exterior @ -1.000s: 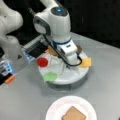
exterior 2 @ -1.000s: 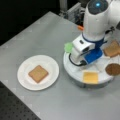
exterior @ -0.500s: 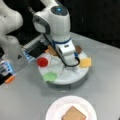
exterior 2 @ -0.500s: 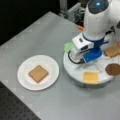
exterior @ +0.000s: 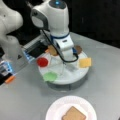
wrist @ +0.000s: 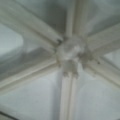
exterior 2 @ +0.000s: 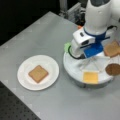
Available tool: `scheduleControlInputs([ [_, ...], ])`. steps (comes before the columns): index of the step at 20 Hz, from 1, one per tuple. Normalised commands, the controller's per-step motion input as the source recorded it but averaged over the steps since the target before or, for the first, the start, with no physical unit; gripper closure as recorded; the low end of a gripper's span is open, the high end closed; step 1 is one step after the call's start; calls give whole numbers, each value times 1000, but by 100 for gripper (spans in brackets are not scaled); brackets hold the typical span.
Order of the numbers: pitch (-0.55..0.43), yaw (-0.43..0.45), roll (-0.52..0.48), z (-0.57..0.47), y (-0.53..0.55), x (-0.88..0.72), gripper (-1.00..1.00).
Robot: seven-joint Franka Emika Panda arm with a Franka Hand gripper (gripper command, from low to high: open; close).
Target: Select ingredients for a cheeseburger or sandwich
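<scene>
The hand (exterior: 65,65) hung low over the hub of the round divided tray (exterior: 75,77), wrist cam looking straight down on the white spokes (wrist: 70,53) where they met at the centre. No ingredient showed in the wrist view, just hub and bare wedge floors, so nothing sat directly under the fingers. Can't tell whether the hand was spread or pressed together; the arm body hid the tips in both front views. Nothing was visibly carried.

All places relative to the tray hub:
- red tomato disc (exterior: 42,61) lay toward a front view's left
- green lettuce (exterior: 50,76) toward the bottom-left; in a front view only a green edge (exterior 2: 67,46) peeked out beside the arm
- yellow cheese square (exterior: 85,62) toward the right, and toward the bottom in a front view (exterior 2: 90,77)
- dark-brown patty (exterior 2: 113,69) toward the right rim
- second toast square (exterior 2: 112,49) toward the upper right

So every piece sat roughly the same reach out from the hand, each in its own wedge; no single one looked clearly nearest, judging from these views.

Off the tray on the tabletop (exterior 2: 45,30), the white plate (exterior 2: 23,75) carried one toast slice (exterior 2: 38,73), flat, alone, nothing on top; sandwich judged barely begun
</scene>
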Motion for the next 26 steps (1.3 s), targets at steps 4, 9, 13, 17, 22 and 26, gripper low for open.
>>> scheduleControlInputs([
  [4, 1, -403, 123, 261, -25, 130, -100],
  [9, -18, -562, 123, 212, -14, 175, -100],
  [13, 15, -487, 137, 199, -53, 191, -100],
  [17, 28, -513, 127, 247, -157, 152, -100],
  [22, 84, -492, 100, 215, -216, 50, -100],
  [26, 126, -454, 149, 137, -231, 20, -100],
])
